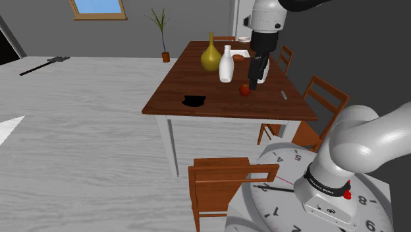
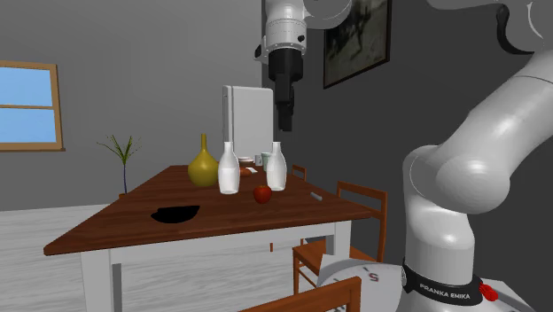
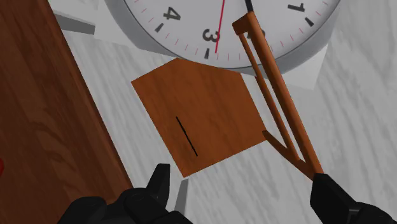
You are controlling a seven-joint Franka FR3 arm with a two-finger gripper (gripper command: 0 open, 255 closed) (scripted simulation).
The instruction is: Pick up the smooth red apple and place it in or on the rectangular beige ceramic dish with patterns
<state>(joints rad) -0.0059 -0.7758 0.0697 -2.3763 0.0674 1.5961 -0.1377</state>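
Your end effector (image 2: 285, 124) hangs released beside the table (image 2: 133, 217), and the red apple (image 2: 262, 194) lies well beyond it, and descending off-centre may let one finger knock it rolling away.

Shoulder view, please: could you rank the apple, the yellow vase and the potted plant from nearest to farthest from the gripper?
1. The apple, on the table well beyond the open gripper.
2. The yellow vase, farther along the table toward the view's left.
3. The potted plant, on the floor beyond the table's far left corner.
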